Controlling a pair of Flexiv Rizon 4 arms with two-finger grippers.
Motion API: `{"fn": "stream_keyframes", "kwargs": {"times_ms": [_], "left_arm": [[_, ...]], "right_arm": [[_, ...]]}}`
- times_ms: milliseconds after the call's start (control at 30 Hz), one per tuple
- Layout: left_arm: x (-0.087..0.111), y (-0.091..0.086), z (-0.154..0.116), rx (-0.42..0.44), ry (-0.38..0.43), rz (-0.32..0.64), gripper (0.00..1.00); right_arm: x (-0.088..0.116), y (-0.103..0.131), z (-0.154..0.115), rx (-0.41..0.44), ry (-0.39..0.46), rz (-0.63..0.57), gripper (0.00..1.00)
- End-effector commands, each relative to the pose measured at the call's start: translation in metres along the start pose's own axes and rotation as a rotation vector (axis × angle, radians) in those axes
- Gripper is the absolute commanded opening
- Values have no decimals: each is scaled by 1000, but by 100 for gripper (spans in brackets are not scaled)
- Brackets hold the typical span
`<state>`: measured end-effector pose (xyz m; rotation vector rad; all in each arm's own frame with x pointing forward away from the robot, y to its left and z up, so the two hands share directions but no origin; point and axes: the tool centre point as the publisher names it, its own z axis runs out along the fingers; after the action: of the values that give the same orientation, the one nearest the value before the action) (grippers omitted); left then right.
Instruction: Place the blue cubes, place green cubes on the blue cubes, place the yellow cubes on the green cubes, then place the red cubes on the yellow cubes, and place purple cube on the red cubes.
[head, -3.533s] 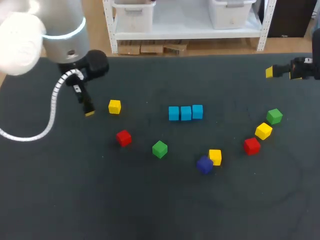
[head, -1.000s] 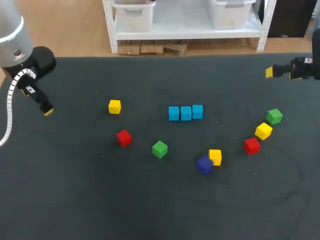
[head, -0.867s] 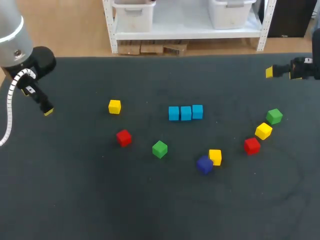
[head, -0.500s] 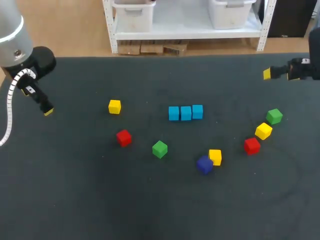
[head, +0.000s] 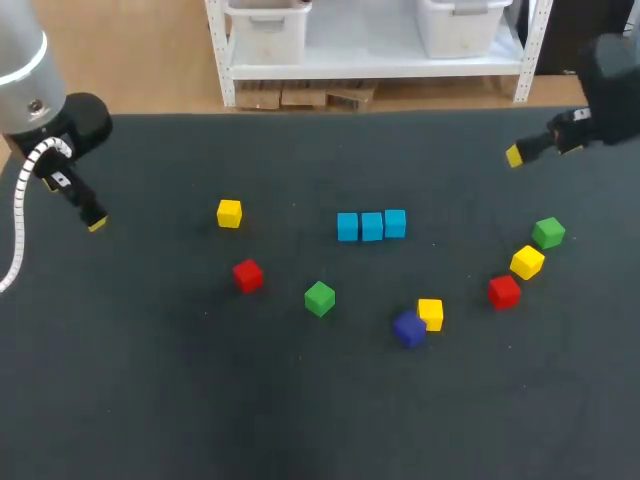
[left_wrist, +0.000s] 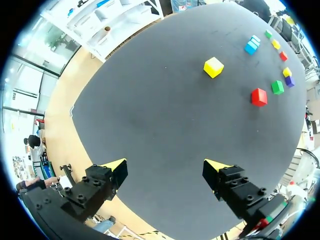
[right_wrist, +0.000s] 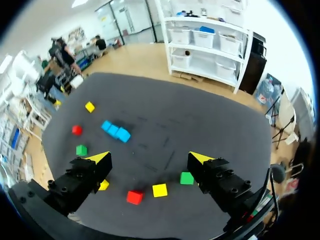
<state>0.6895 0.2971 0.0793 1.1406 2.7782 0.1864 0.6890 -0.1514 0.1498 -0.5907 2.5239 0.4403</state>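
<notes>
Three blue cubes (head: 371, 225) sit touching in a row at the middle of the table (head: 200, 400); a green cube (head: 319, 298) lies nearer and left of them; the purple cube (head: 408, 329) touches a yellow cube (head: 430, 313) nearer still; the left gripper (left_wrist: 166, 166) hangs at the far left, fingers apart, empty; the right gripper (right_wrist: 148, 158) hangs at the far right, fingers apart, empty.

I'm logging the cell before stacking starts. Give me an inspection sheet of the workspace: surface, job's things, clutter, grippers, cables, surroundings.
Surface: dark table, flat.
Job's things: three blue cubes side by side in a row; green cubes; yellow cubes; red cubes; purple cube against a yellow one. Nothing stacked.
Clutter: nothing seen.
Grippers: left gripper open, empty; right gripper open, empty.
Cables: white coiled cable on the left arm, away from the cubes.
Surroundings: white shelf unit with bins behind the table; people in the room.
</notes>
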Motion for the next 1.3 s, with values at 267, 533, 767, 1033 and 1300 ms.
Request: {"fn": "stream_keyframes", "kwargs": {"times_ms": [267,533,767,1033,1300], "left_arm": [[-1,0,0,0,3,-1,100],[-1,0,0,0,3,-1,100],[-1,0,0,0,3,-1,100],[-1,0,0,0,3,-1,100],[-1,0,0,0,3,-1,100]], "right_arm": [[6,-20,11,150,149,33,100],[13,-35,26,261,251,113,100],[28,-51,44,243,304,161,100],[43,-66,52,221,338,189,100],[58,-71,56,213,411,191,100]]}}
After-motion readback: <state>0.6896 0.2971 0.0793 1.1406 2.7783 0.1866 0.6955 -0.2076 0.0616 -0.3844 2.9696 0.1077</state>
